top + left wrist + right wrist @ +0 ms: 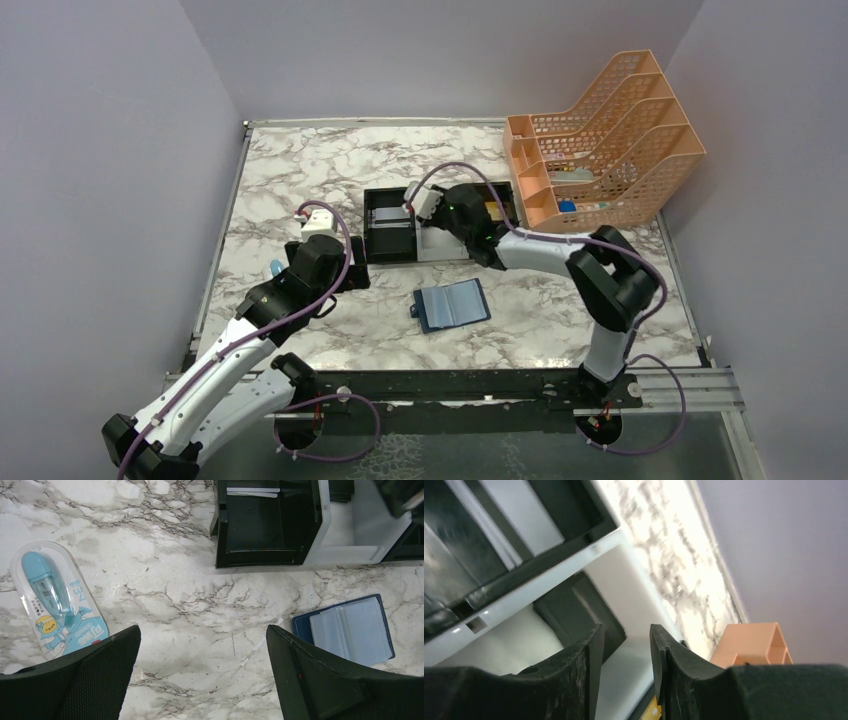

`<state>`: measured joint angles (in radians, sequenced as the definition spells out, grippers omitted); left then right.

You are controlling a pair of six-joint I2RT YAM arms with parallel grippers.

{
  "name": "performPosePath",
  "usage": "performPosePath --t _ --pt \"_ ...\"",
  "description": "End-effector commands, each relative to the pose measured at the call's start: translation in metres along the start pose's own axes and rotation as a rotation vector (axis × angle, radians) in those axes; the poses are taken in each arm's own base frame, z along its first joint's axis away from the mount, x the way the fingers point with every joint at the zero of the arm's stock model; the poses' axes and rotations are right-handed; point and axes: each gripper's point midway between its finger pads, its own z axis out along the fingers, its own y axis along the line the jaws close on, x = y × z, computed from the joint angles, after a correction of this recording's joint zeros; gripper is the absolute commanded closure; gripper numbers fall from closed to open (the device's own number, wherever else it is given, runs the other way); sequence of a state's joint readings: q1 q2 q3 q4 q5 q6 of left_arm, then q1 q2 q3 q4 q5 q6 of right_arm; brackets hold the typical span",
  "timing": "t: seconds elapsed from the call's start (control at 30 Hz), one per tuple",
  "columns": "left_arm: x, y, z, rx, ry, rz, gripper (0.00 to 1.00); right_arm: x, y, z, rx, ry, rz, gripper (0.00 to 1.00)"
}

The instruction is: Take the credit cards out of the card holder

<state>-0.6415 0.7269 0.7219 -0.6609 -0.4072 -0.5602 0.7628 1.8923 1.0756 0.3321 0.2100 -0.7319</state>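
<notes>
Scene: We look down on a marble tabletop where two arms work around three box trays, two black and one white.

Card holder: The card holder lies open and flat just on the near side of the box trays. Its navy covers face down and its pale pockets face up. Neither arm touches it.

Credit cards: We see none in the pockets, which look empty from above and from the left wrist. A dark flat rectangle in the white tray may be one, but we cannot be sure.

Right claw: The right claw hangs over the box trays with its jaws parted a little and nothing between them.

Left claw: The left claw is spread as wide as it goes and is empty. It hovers over bare marble to the near left of the box trays.

Bystanders: A blue correction-tape packet lies well left of the box trays, and a peach file rack stands just to their right.

Handling: We judge any card to be light, stiff, thin and slick, and hard to pinch while it lies flat. The holder looks soft and light, and likely to slide on the marble.

Where to hold: We would pin one cover with one claw. The other would take a card by its exposed short edge and draw it straight out along the pocket.

Progress: To our eye the emptying is at or near its end.
</notes>
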Motion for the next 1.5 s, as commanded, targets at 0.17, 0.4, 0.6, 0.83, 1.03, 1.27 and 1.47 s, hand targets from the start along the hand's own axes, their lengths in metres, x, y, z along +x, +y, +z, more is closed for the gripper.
performPosePath --t 0.17,0.4,0.6,0.83,1.03,1.27,1.47 --pt "-0.001 -0.005 -0.003 0.035 -0.002 0.014 0.01 -0.050 -0.065 -0.097 0.222 -0.270 0.773 0.41" --pt "0.001 -0.018 -0.005 0.117 0.009 0.020 0.01 0.001 0.015 -0.140 0.034 -0.008 1.208 0.40" --pt "0.009 -0.043 -0.008 0.264 0.046 0.045 0.01 0.009 0.082 -0.174 -0.251 0.094 1.300 0.40" --pt "0.046 -0.088 0.005 0.469 0.179 -0.111 0.08 0.029 0.111 -0.195 -0.311 0.184 1.346 0.40" --pt "0.096 -0.115 0.025 0.403 0.279 -0.094 0.12 0.051 0.114 -0.198 -0.245 0.268 1.318 0.41" --pt "0.119 -0.138 0.040 0.285 0.264 -0.077 0.19 0.060 0.121 -0.194 -0.240 0.305 1.299 0.45" --pt "0.121 -0.138 0.054 0.222 0.224 -0.139 0.21 0.060 0.120 -0.192 -0.241 0.299 1.282 0.45"
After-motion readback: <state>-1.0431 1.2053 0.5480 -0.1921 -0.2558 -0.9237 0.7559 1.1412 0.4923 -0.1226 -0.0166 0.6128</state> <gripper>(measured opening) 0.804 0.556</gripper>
